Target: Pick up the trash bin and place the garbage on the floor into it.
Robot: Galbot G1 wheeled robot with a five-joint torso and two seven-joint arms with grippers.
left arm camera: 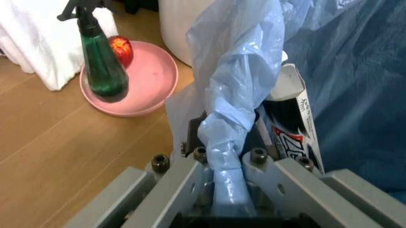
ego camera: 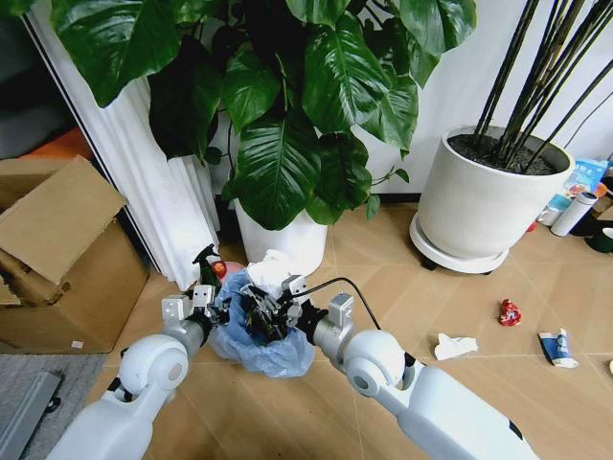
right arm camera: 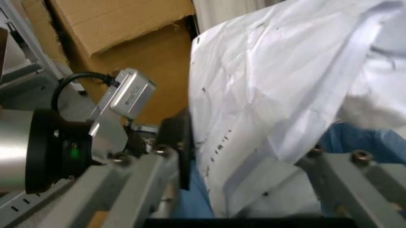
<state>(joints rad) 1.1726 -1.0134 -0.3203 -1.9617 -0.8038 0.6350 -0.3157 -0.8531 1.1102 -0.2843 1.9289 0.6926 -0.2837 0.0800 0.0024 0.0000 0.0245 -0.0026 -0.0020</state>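
The trash bin point(ego camera: 261, 337), lined with a crinkled light-blue bag point(left arm camera: 236, 90), hangs between both arms just above the floor point(ego camera: 412, 287). My left gripper point(ego camera: 205, 305) is shut on a bunched strip of the bag at the rim. My right gripper point(ego camera: 285, 309) is over the bin's mouth, its fingers point(right arm camera: 172, 147) opening around a large crumpled white paper point(right arm camera: 279, 95). Garbage lies on the floor to the right: a red crumpled wrapper point(ego camera: 509, 311), a twisted white wrapper point(ego camera: 454, 346) and a small blue-white bottle point(ego camera: 557, 347).
Behind the bin stand a green spray bottle point(left arm camera: 100, 61) on a pink dish point(left arm camera: 149, 80), a leafy plant in a white pot point(ego camera: 287, 240) and a big white pot point(ego camera: 479, 201) on a saucer. Cardboard boxes point(ego camera: 57, 259) fill the left side.
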